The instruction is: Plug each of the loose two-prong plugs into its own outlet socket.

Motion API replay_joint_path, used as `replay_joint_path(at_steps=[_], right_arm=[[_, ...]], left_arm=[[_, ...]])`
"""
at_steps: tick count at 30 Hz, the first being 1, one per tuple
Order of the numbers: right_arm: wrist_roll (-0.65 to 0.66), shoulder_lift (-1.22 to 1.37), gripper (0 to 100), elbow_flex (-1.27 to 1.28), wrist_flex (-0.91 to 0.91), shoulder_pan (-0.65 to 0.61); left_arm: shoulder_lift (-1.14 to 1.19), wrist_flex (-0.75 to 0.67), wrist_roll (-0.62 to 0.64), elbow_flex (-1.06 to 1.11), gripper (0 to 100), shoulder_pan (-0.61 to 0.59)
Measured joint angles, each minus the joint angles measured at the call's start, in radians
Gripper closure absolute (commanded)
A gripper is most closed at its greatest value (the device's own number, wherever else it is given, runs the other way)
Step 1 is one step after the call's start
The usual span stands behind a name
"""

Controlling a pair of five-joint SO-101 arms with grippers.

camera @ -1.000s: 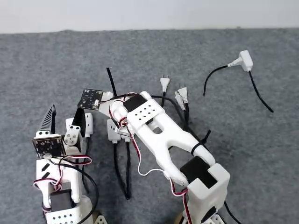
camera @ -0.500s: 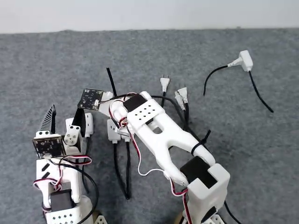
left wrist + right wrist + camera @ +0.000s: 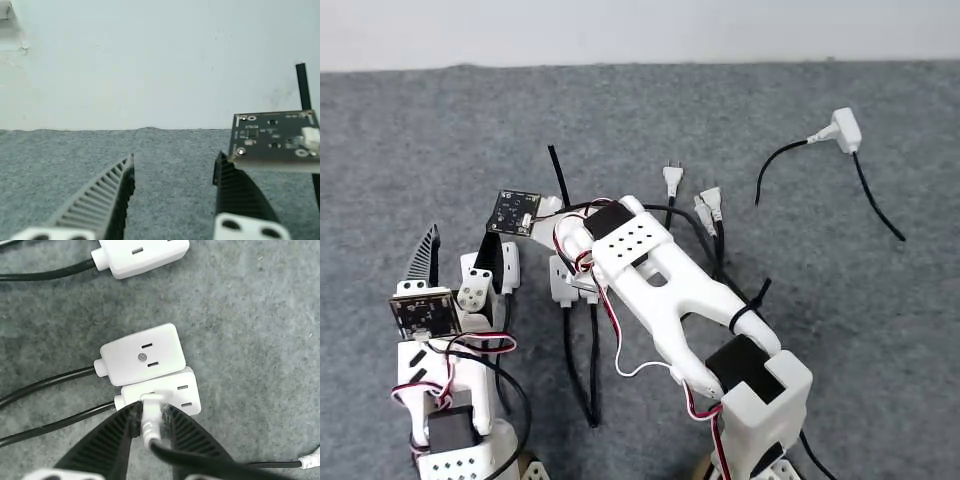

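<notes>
One plugging step is judged to be under way and none is shown finished: the right gripper (image 3: 152, 409) is closed around a white plug (image 3: 149, 422), whose front end is held against the upper face of the nearest socket (image 3: 182, 389), directly ahead of the fingertips; whether the prongs are seated in the slots cannot be told. Just beyond that socket a second socket (image 3: 142, 355) lies touching it with its slots bare, and farther ahead a third socket (image 3: 142, 252) is also seen unfilled. The left gripper (image 3: 175, 162) is spread wide with nothing between its fingers, and is held above the carpet (image 3: 820, 300), facing the wall (image 3: 150, 60). Off to the right gripper's outer side, a loose plug (image 3: 672, 178) and at least one more, the neighbouring plug (image 3: 711, 201), are left on the carpet, and an angled plug (image 3: 842, 130) lies well apart from both grippers. Room around the right gripper is judged tight, since black cords (image 3: 45, 385) are run back beneath it and the sockets are crowded together, whereas open carpet is offered ahead of the left gripper up to the wall.
</notes>
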Motion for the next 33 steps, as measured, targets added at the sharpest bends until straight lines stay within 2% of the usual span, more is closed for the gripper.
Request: replay_joint_path(at_steps=[28,33], right_arm=[[0.029,0.021,99.0,-0.005,-0.002,-0.002],[0.080,0.020,99.0,0.003,-0.002,0.005]], left_arm=[[0.000,0.002,0.000,0.002,76,0.000],[0.002,0.002,0.000,0.002,76,0.002]])
